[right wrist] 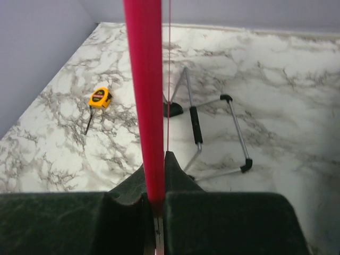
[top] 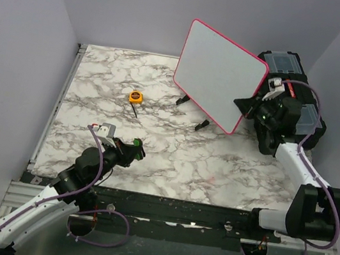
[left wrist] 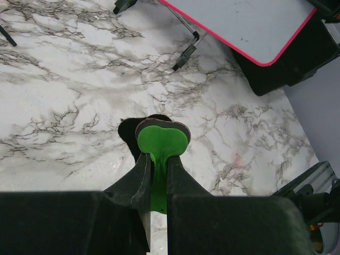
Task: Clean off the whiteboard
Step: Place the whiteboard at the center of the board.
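Note:
The whiteboard (top: 220, 77), white with a pink-red rim, stands tilted on its wire legs with black feet (top: 201, 126) at the back right of the marble table. Its visible face shows no lettering. My right gripper (top: 246, 105) is shut on the board's right edge; in the right wrist view the red rim (right wrist: 143, 79) runs up from between the jaws (right wrist: 155, 186). My left gripper (top: 134, 148) is shut on a green eraser (left wrist: 162, 139) with a dark pad, well above the table's front left, well away from the board (left wrist: 249, 26).
A black toolbox (top: 292, 89) stands right behind the board, also in the left wrist view (left wrist: 287, 69). A yellow tape measure (top: 136, 97) lies left of the board's feet, also in the right wrist view (right wrist: 100, 98). Purple walls close the sides and back.

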### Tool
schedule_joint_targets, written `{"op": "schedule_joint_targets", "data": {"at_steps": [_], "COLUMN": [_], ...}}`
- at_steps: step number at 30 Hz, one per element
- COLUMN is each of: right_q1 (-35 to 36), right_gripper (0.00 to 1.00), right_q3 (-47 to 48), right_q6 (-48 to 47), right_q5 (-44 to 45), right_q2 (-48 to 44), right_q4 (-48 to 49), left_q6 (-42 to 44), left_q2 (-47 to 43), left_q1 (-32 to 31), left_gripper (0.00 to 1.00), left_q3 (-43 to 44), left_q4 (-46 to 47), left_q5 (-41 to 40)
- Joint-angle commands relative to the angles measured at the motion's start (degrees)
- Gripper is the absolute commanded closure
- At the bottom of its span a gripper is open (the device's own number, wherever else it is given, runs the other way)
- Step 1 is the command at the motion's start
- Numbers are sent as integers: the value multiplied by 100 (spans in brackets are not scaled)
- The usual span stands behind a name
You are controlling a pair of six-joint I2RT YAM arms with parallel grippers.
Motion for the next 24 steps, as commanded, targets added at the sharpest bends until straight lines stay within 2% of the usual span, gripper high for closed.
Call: {"op": "schedule_joint_targets", "data": {"at_steps": [1, 6, 12, 15, 21, 24], "right_q1": [501, 1339, 1427, 1432, 1429, 1429], "right_gripper": [99, 100, 100, 100, 100, 100], "right_q3": [1390, 2087, 2569, 2455, 1888, 2031], "right_q6": [-1024, -1236, -1298, -1387, -1395, -1384], "right_q5": [283, 1038, 1478, 1890, 2635, 2647], "right_q2": [24, 182, 373, 302, 270, 406], "right_q4": [-1430, -1977, -2363, -2251, -1256, -1383], "left_q6": [37, 29, 81, 91, 71, 121], "left_q2": [-54, -82, -228, -226, -173, -212], "left_q1": [25, 25, 25, 25, 25, 24], "left_gripper": [100, 100, 100, 100, 100, 100], "left_q3": [5, 6, 14, 14, -6, 83], "left_q4": [-22, 9, -129, -141, -100, -247], "left_q5": [90, 86, 44, 33, 78, 44]}}
